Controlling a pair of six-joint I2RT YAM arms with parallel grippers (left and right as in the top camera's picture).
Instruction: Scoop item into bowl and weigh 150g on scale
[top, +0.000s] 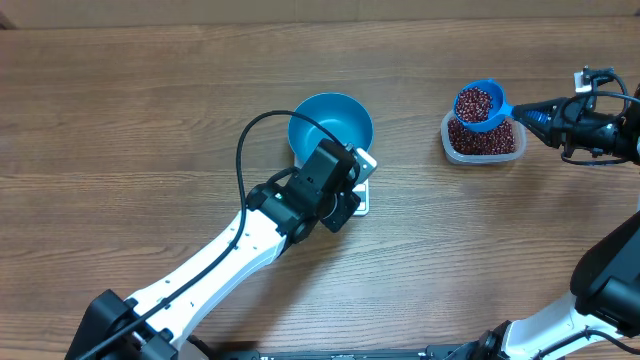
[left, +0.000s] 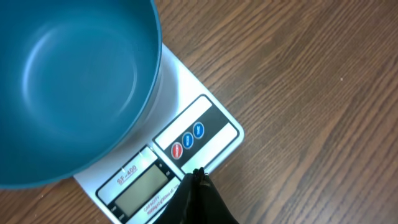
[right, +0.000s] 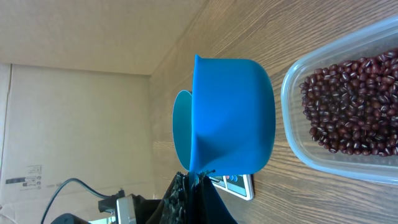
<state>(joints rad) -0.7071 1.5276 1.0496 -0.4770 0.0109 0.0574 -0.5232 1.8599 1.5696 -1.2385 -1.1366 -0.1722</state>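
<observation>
From above, the bowl (top: 325, 120) sits on the scale (top: 364, 160). The left gripper (top: 352, 180) is pinched shut and empty at the bowl's near rim. The right gripper (top: 528, 113) is clamped on the handle of a scoop (top: 500, 107) heaped with beans (top: 474, 102), above the tub (top: 515, 148) and well apart from the bowl.

In the left wrist view, the closed fingertips hover over the scale's button edge, with the bowl at upper left.

In the right wrist view, the scoop fills the centre and the tub's beans lie to its right.

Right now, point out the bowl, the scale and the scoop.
bowl (top: 330, 122), overhead view, middle of its inside.
scale (left: 142, 189), left wrist view, on its display strip.
scoop (right: 233, 115), right wrist view, outer wall of its cup.
</observation>
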